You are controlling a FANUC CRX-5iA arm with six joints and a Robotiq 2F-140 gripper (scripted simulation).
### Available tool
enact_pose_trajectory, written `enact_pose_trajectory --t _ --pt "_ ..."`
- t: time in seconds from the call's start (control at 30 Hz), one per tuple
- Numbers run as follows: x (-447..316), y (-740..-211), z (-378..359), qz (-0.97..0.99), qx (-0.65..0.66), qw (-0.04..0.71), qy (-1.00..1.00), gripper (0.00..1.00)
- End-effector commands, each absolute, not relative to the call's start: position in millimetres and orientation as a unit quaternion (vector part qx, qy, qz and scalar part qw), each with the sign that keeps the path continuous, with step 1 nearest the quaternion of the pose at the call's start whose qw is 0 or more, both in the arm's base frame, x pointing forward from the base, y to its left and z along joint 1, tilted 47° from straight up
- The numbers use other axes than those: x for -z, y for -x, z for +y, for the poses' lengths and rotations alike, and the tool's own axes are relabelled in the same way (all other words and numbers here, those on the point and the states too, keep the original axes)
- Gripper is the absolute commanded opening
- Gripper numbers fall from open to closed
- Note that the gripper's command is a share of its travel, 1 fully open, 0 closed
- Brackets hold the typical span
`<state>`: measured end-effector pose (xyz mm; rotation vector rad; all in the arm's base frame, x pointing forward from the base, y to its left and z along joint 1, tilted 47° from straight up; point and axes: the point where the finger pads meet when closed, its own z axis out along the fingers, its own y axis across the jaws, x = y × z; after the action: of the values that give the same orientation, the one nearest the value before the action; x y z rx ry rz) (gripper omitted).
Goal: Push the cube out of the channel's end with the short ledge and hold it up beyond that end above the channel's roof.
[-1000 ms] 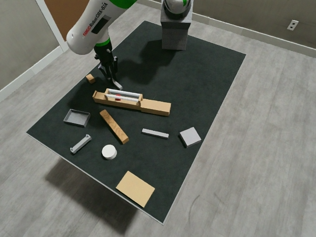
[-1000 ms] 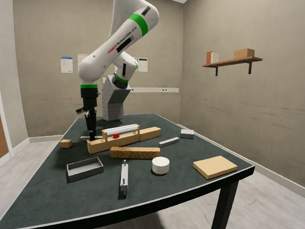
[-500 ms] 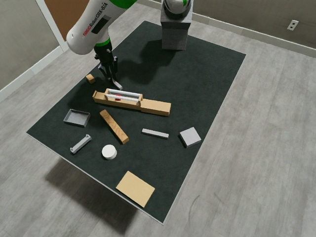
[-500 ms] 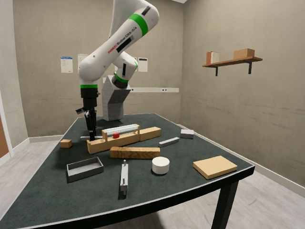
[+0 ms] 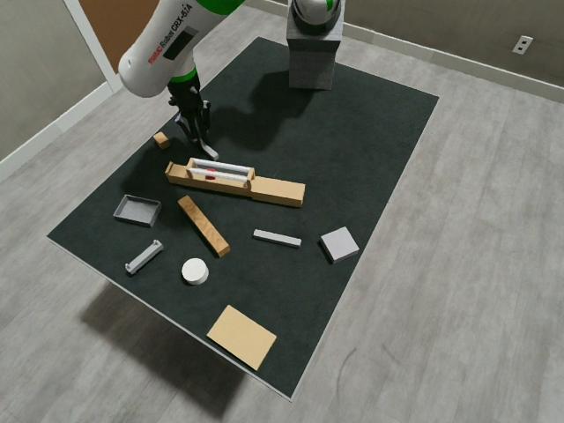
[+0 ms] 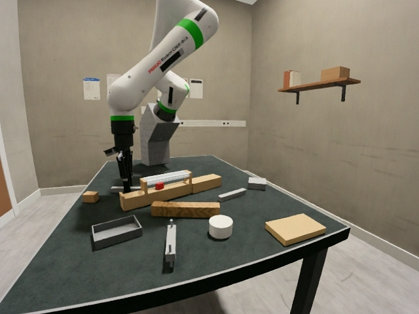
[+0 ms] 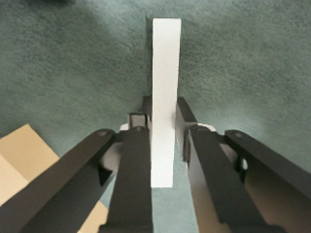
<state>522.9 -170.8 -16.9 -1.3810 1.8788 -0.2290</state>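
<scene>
Tool (image 7: 162, 133) grips white bar (image 7: 164, 97); red cube (image 5: 210, 173) lies nearby inside channel (image 5: 236, 185).

Matt dark felt-like table top (image 5: 373, 150), grainy wooden plank (image 5: 203, 225)

A bare robot test room, lab-like rather than domestic. A white industrial arm (image 6: 158, 67) stands on a grey pedestal (image 6: 154, 142) at the back of a dark, felt-topped table (image 6: 236, 250) strewn with plain test pieces: wooden blocks, grey bars, a tray (image 6: 116, 231), a white disc (image 6: 220, 226). The walls are scuffed beige, with printed notices (image 6: 91, 88) pinned up, a cable strip (image 6: 213, 123), a wall socket (image 5: 522, 44) and one bracket shelf (image 6: 317, 84) with boxes. The floor (image 5: 455, 273) is grey plank.
</scene>
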Motion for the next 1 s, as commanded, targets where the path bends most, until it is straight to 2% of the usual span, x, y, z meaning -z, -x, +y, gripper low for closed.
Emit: enact_pose_trajectory --t 0.0,0.4,0.97 --pt "12 -519 -174 0.739 0.091 0.388 0.543 0.1" --pt "-57 -450 -203 0.739 0.091 0.388 0.543 0.1" --pt "-60 -447 -204 0.739 0.091 0.388 0.543 0.1"
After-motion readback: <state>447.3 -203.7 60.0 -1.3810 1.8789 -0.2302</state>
